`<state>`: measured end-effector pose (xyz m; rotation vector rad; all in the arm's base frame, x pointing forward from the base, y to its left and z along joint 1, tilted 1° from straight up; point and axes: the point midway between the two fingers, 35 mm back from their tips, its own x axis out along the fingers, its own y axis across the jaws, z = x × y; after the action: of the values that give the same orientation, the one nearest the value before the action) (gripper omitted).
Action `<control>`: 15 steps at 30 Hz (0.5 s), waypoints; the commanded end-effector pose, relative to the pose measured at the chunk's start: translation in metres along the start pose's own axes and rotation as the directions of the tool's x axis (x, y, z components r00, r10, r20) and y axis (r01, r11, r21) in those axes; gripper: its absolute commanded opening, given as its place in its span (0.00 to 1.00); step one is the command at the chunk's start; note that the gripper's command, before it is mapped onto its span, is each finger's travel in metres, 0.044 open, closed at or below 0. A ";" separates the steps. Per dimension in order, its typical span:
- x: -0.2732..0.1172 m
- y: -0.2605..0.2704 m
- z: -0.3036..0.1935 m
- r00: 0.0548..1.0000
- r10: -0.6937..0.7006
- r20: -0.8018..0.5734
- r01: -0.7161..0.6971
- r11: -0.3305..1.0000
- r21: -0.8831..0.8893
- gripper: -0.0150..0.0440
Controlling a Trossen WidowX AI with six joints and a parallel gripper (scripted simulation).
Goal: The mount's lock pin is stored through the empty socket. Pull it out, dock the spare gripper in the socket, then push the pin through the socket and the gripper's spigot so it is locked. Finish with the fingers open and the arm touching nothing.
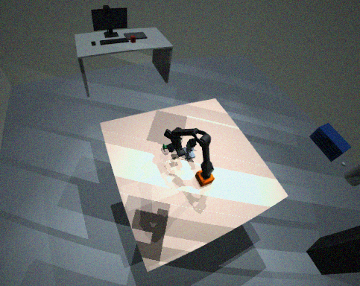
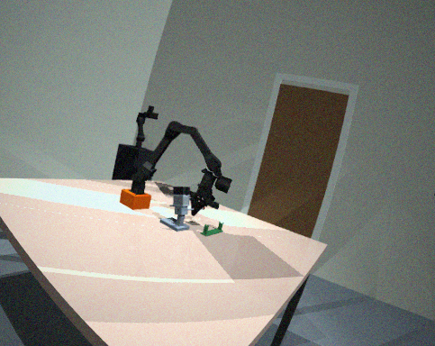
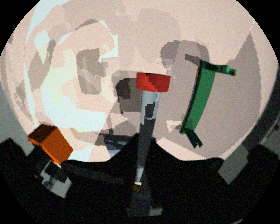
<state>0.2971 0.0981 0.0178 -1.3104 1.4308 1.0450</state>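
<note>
The pale blue-grey mount point(image 1: 190, 153) point(image 2: 171, 223) stands on the table. The spare gripper, with a dark top point(image 1: 191, 143) point(image 2: 181, 191), stands upright on its socket; how deep it sits cannot be told. My gripper point(image 2: 194, 212) point(image 3: 140, 136) is shut on the lock pin, close beside the mount. The pin's red head point(image 3: 153, 82) points away from the fingers, and its grey shaft runs back between them. No gap or contact between pin and socket can be made out. In the wrist view the fingers hide much of the mount.
A green cradle point(image 1: 165, 147) point(image 2: 212, 232) point(image 3: 201, 97) stands empty just beyond the mount. The orange arm base point(image 1: 205, 179) point(image 2: 135, 199) point(image 3: 52, 142) is on the other side. Shadows and bright bands cross the table point(image 1: 250, 179) point(image 2: 122, 252). A desk point(image 1: 119, 48) stands far behind.
</note>
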 end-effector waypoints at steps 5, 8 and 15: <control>-0.001 -0.002 -0.005 1.000 -0.001 0.005 0.001 1.000 -0.003 0.25; 0.000 -0.001 -0.008 1.000 -0.001 0.005 0.001 1.000 -0.003 0.25; 0.001 -0.002 -0.013 1.000 0.002 0.005 -0.002 1.000 -0.004 0.25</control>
<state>0.2970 0.0875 0.0180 -1.3072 1.4336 1.0505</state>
